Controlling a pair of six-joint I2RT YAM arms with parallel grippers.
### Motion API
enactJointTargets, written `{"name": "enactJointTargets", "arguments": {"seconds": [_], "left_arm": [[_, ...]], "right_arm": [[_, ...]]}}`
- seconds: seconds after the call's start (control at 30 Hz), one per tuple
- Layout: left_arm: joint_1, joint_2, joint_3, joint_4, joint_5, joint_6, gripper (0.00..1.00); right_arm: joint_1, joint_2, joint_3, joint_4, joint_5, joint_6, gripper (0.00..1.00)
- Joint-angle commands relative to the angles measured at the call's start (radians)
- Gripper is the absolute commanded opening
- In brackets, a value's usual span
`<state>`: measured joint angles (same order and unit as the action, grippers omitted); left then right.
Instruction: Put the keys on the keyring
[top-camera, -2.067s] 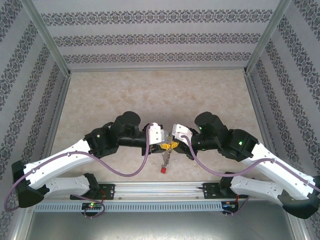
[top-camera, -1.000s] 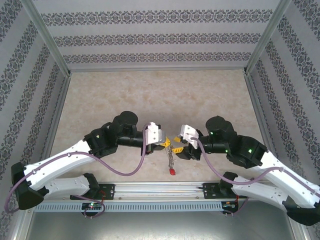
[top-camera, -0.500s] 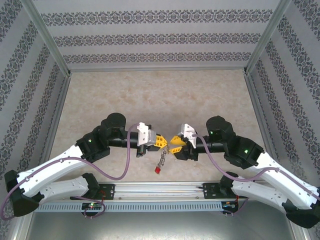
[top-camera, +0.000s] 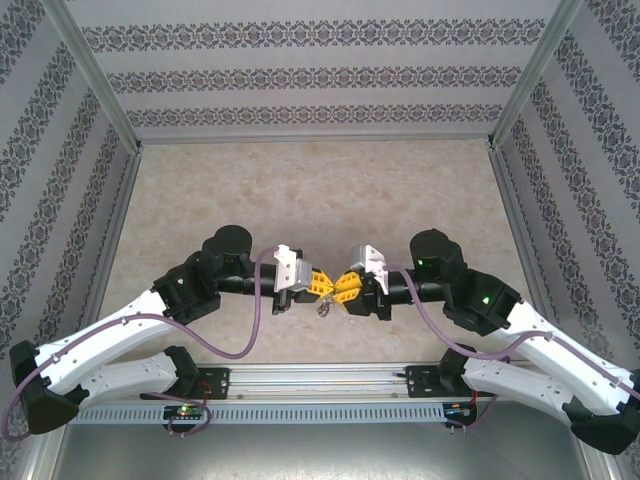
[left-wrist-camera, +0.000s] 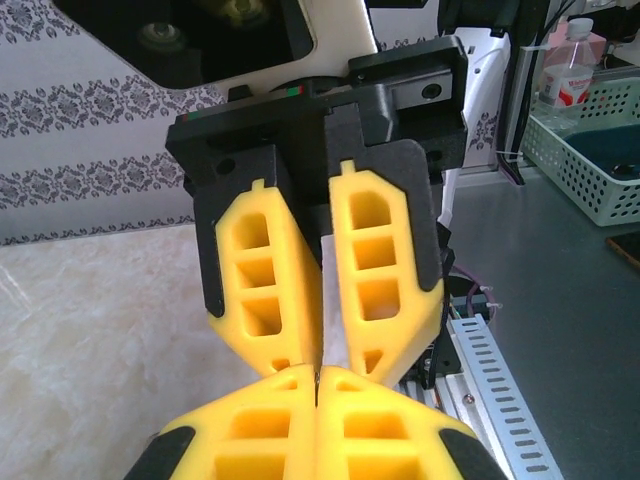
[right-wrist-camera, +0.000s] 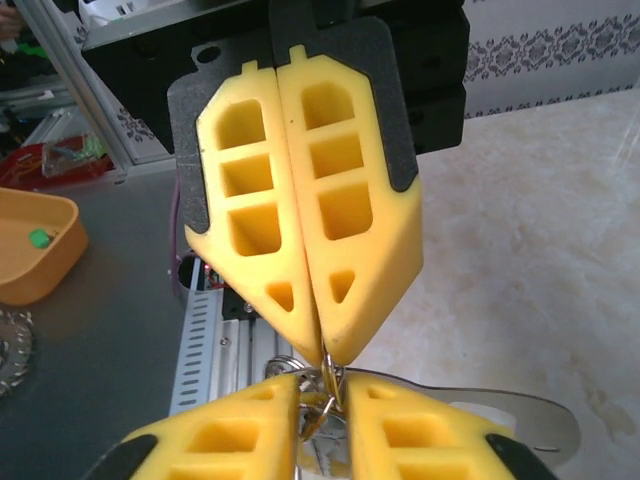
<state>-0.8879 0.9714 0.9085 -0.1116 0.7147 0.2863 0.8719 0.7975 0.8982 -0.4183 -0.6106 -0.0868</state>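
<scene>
Above the near middle of the table, my left gripper (top-camera: 318, 283) and right gripper (top-camera: 347, 287) meet tip to tip. A small bunch of metal, the keys (top-camera: 325, 305), hangs just under them. In the left wrist view my left gripper (left-wrist-camera: 316, 392) is shut, with a thin metal edge pinched between its pads. In the right wrist view the left fingers (right-wrist-camera: 300, 300) clamp a thin wire ring. My right gripper (right-wrist-camera: 322, 388) stands narrowly apart around the rings and a yellow key head (right-wrist-camera: 320, 402). The flat grey keyring (right-wrist-camera: 500, 405) sticks out to the right below it.
An aluminium rail (top-camera: 320, 378) runs along the near edge, between the arm bases. Patterned walls enclose the marble-look tabletop (top-camera: 320, 190). Off the table stand a pale green basket (left-wrist-camera: 590, 150) with a bottle (left-wrist-camera: 570, 70) and an orange tray (right-wrist-camera: 30, 240).
The right gripper has moved in against the left gripper's tips and its jaws have narrowed. The chain with the red key no longer dangles below; the bunch sits drawn up under the tips.
</scene>
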Motion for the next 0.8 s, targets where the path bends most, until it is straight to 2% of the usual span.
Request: {"name": "enactJointTargets", "arguments": {"seconds": [0.0,0.23,0.33,0.77], "left_arm": [[0.015,-0.005,-0.006,0.076,0.025,-0.007,0.00],[0.018,-0.011,-0.007,0.081,0.035,-0.009,0.00],[0.018,-0.010,-0.007,0.082,0.037,-0.009,0.00],[0.020,-0.008,-0.006,0.069,0.036,-0.004,0.00]], "right_arm": [[-0.004,-0.010,-0.010,0.010,-0.026,-0.002,0.16],[-0.003,-0.035,-0.028,0.006,-0.005,0.011,0.31],[-0.004,-0.047,-0.036,0.007,-0.002,0.013,0.32],[-0.004,-0.022,-0.025,0.010,0.003,-0.012,0.05]]}}
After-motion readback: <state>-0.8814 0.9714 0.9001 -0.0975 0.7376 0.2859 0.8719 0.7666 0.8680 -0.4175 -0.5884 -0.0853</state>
